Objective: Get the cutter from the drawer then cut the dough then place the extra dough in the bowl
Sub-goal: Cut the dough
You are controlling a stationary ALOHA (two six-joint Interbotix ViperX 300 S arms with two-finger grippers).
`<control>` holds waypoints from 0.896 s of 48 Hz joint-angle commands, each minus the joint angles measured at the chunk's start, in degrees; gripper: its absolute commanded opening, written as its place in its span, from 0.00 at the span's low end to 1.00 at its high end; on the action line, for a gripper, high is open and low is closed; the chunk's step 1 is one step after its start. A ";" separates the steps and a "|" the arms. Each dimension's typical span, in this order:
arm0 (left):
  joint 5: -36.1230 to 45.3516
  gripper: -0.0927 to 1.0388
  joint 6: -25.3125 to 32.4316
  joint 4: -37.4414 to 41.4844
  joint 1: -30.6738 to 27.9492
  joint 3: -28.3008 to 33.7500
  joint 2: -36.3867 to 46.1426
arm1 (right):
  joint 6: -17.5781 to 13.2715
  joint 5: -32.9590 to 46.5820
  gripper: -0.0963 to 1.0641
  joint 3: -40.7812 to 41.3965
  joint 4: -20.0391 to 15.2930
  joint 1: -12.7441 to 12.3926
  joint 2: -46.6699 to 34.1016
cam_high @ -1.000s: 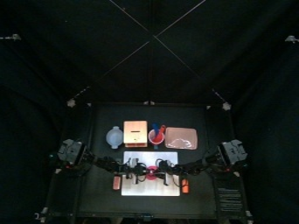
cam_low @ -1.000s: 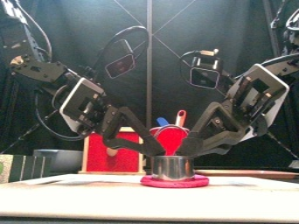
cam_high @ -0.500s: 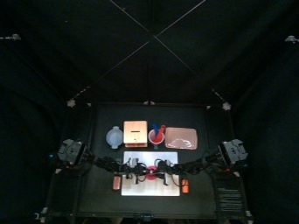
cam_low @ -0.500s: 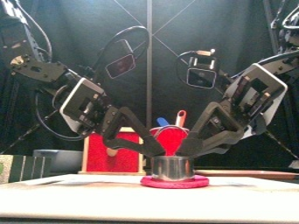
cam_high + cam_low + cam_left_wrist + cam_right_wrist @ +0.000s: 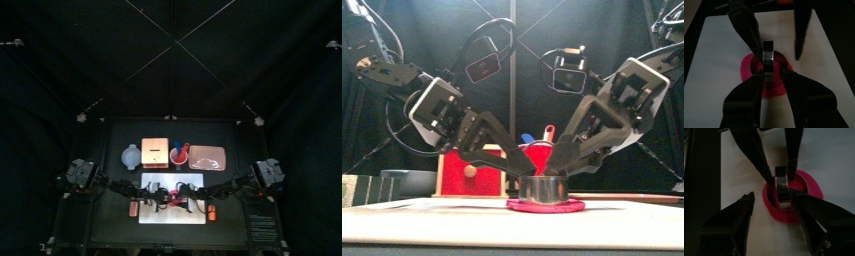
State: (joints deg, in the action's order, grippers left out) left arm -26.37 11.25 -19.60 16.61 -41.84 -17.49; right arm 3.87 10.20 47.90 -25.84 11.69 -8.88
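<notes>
Closest to you on the worktop, the white cutting board (image 5: pixel 174 215) carries the pink dough (image 5: pixel 544 207), and the metal cutter (image 5: pixel 544 188) sits upright on it. Your left hand (image 5: pixel 769 75) is clamped on the cutter's wall. The right hand (image 5: pixel 775 195) is spread wide, one jaw on each side. Further back there's the red cup (image 5: pixel 540 155), the wooden box (image 5: pixel 473 172) and the bowl (image 5: pixel 131 156).
</notes>
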 commanded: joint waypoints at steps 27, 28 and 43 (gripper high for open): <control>0.97 0.74 10.28 0.09 0.18 1.76 7.73 | -0.70 -2.64 0.92 -4.66 2.72 -0.88 5.36; 0.88 0.74 10.28 0.09 0.18 1.67 7.73 | -0.70 -2.64 0.92 -4.83 2.72 -0.88 5.54; 0.88 0.73 10.37 -1.41 0.44 -0.09 7.21 | -0.62 -5.71 0.92 -7.47 3.78 -1.05 7.91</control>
State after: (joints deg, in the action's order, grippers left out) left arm -25.22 21.53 -20.92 16.96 -42.36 -11.34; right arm 3.16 5.01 41.66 -22.41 10.99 -3.34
